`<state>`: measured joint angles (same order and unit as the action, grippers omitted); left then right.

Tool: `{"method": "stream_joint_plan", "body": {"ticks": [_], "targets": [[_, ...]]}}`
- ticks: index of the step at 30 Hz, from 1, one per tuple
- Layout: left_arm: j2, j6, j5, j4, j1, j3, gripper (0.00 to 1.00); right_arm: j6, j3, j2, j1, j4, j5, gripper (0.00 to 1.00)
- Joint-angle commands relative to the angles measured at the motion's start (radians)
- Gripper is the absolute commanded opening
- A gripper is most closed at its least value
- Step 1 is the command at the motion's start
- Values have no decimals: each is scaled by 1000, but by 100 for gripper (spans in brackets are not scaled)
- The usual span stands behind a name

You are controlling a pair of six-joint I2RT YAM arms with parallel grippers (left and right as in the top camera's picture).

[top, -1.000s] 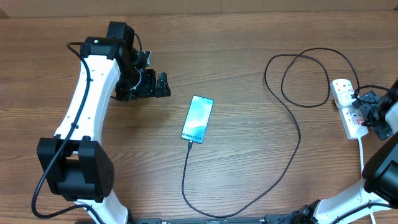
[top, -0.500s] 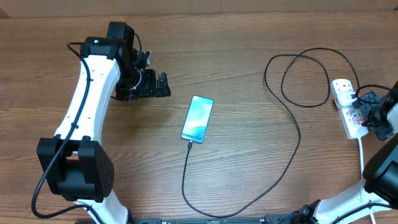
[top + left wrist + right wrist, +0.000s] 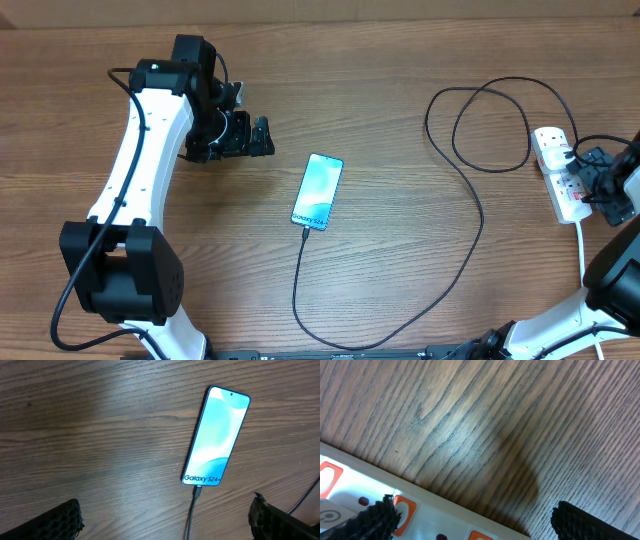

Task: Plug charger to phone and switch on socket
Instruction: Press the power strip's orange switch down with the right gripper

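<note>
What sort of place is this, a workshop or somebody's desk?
Most likely a robotics lab test bench: a left arm and a right arm work at a wooden table, where a phone, its black charger cable and a white power strip are laid out.

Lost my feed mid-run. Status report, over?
Left claw open, clear of phone. Right claw open at socket. Charger in phone. Nothing blocking.

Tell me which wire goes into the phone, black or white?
The black charger cable; its tip sits in the phone, at the end by the Galaxy writing. The white cord only runs from the power strip.
</note>
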<state>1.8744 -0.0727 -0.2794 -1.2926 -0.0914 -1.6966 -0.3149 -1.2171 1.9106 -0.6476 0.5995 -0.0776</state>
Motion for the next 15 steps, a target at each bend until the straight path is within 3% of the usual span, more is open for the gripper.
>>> {"method": "stream_joint_plan", "body": {"ticks": [1, 15], "targets": [[-11, -6, 1, 0, 1, -1, 99, 33, 33, 33, 18, 53, 58, 100], [-11, -6, 1, 0, 1, -1, 100, 36, 34, 33, 18, 69, 58, 100]]}}
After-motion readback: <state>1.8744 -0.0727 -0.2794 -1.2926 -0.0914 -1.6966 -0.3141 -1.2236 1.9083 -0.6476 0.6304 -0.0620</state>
